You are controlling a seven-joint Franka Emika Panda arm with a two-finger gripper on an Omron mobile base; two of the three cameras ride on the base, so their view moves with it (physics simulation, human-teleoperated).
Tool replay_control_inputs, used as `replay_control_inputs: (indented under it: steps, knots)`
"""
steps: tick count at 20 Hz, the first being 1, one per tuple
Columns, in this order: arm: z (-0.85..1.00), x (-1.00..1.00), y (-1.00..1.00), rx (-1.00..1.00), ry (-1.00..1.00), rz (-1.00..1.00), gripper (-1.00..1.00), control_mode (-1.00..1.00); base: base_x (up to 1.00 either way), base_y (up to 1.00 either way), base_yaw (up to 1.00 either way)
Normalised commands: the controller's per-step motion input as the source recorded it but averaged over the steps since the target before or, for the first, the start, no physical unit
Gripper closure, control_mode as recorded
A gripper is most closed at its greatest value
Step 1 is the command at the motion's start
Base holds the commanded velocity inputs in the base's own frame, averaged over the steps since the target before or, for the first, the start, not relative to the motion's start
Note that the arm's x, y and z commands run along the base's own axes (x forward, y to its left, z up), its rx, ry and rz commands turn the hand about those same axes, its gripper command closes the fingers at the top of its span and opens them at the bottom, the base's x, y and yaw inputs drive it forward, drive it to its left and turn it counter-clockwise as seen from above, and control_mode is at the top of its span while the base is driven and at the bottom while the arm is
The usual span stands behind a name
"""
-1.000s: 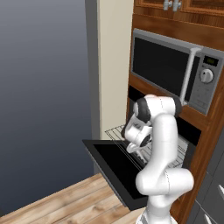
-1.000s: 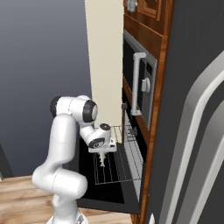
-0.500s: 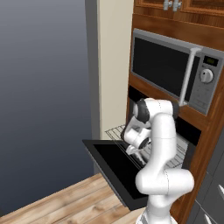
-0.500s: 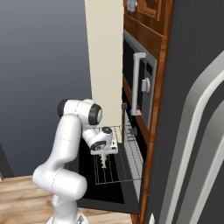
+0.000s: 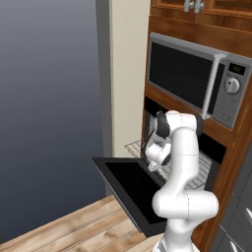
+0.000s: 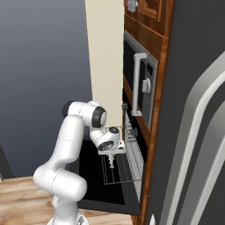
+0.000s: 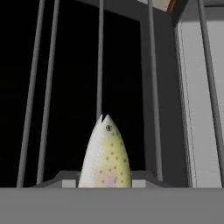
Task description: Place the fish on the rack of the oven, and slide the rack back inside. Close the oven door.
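In the hand view the fish (image 7: 106,153) rises head-up from the bottom centre of the frame, pinched between the two pale grey tips of the claw (image 7: 105,183), which is clenched on it. Behind it the wires of the rack (image 7: 151,87) run up the frame, well spaced, with black showing through the gaps on the left and a pale grey surface at the right edge. In the right base view the claw (image 6: 111,163) points down at mid-frame over the pulled-out rack (image 6: 121,169), just above the wires, with the fish a small pale shape at its tips. The oven door (image 5: 129,189) hangs open and flat at lower centre of the left base view, its front edge jutting out over the wooden floor (image 5: 74,231). The rack (image 5: 135,147) juts from the oven (image 5: 216,152) over the door. The microwave (image 5: 197,83) sits directly above, leaving free height over the rack.
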Motion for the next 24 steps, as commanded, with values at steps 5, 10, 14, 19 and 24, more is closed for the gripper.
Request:
replay_control_inputs:
  steps: [5, 10, 14, 19, 24]
  knots:
    - [-0.36, 0.15, 0.45, -0.07, 0.00, 0.00, -1.00, -1.00, 0.00, 0.00, 0.00]
    - [-0.19, 0.04, 0.44, -0.07, 0.00, 0.00, -1.00, -1.00, 0.00, 0.00, 0.00]
    - [0.01, 0.02, 0.00, 0.00, 0.00, 0.00, -1.00, -1.00, 0.00, 0.00, 0.00]
    - [0.20, 0.00, -0.02, 0.00, 0.00, 0.00, -1.00, -1.00, 0.00, 0.00, 0.00]
    - [0.26, -0.18, 0.17, -0.03, 0.00, 0.00, -1.00, -1.00, 0.00, 0.00, 0.00]
